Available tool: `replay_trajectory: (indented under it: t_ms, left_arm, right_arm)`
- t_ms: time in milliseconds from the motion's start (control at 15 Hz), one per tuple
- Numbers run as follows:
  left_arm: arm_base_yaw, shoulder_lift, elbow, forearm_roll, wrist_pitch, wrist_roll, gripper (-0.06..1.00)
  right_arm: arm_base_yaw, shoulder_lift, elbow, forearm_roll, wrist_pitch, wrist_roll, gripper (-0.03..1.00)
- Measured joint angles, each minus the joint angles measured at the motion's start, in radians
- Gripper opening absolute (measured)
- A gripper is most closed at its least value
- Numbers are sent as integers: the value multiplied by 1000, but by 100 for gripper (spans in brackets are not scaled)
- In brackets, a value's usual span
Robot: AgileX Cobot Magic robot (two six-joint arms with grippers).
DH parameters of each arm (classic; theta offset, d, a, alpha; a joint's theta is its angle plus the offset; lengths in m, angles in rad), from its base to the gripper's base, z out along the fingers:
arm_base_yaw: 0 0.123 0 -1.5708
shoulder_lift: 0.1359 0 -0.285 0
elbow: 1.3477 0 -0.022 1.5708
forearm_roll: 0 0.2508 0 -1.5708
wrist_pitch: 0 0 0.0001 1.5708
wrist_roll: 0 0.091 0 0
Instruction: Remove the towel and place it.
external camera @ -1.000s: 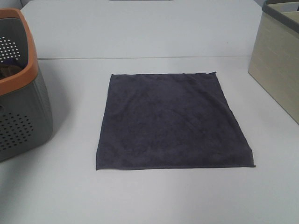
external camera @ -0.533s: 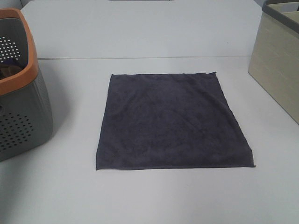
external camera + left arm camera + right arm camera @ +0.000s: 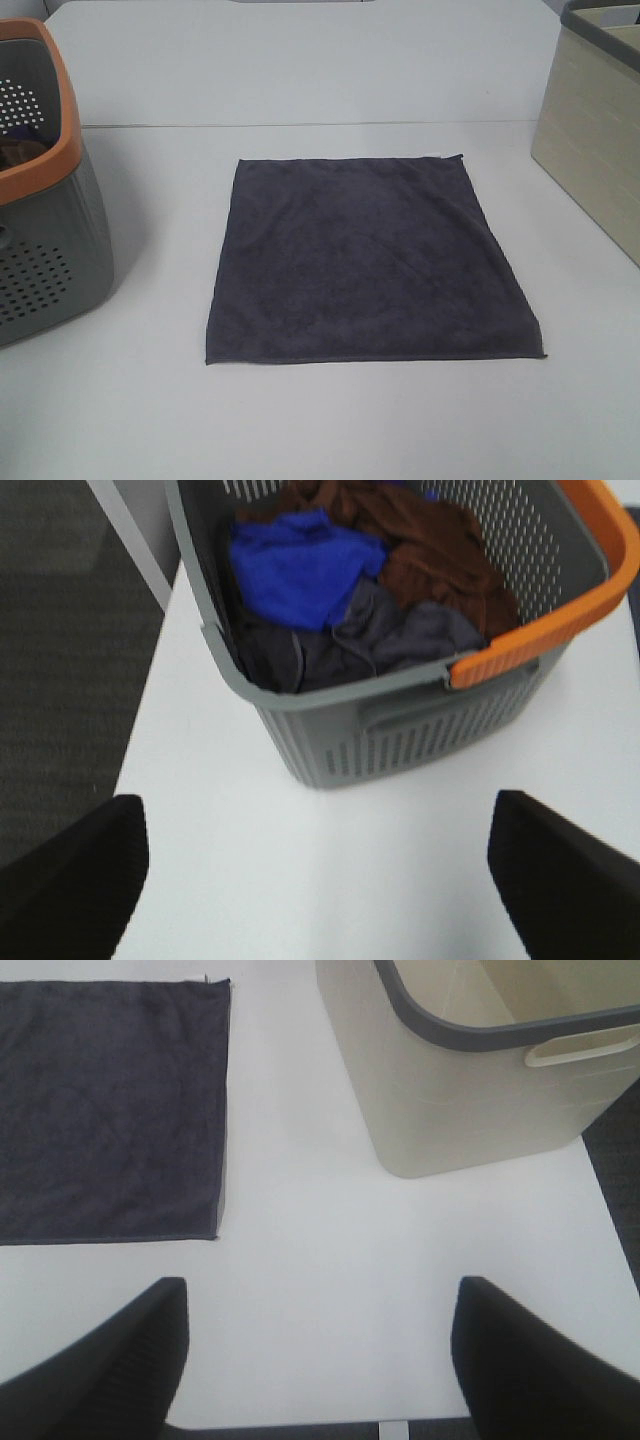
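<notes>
The towel (image 3: 372,258) lies spread flat on the white table (image 3: 300,80), a dark square with stitched edges and no folds, roughly in the middle of the high view. Nothing touches it. In the right wrist view one corner of it (image 3: 110,1110) shows ahead of the right gripper (image 3: 320,1360) and off to one side, well clear of the fingers (image 3: 110,1360).

The right fingers stand wide apart above bare table and hold nothing. Ahead of them on the other side sits a beige bin (image 3: 450,1080) with a dark grey rim; in the high view this bin (image 3: 590,150) stands at the right edge, apart from the towel.

The left gripper (image 3: 320,880) also has its fingers (image 3: 80,880) spread wide and empty over the table. Just ahead of them stands a grey basket (image 3: 400,730) with an orange rim, holding a blue cloth (image 3: 300,570), a brown cloth (image 3: 430,550) and a grey cloth (image 3: 400,635) bundled together. In the high view the basket (image 3: 50,250) sits at the left edge, apart from the towel.
</notes>
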Motion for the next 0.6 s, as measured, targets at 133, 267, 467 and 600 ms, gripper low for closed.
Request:
replay_trajectory:
  t_ms: [133,267,467,600]
  left_arm:
    - [0,-81,23,35,-40,-5,87]
    - [0,-152,59,38,-6,-23,87]
    - [0,-290,146,40,46,-28,87]
    - [0,-392,189,36,73,-28,87]
  right_arm:
    - [0,-76,2,0,0,-7,65]
    - [0,-141,2,4,0,-8,65]
    - [0,-260,1,13,0,-10,65]
    - [0,-323,6,13,0,-17,65]
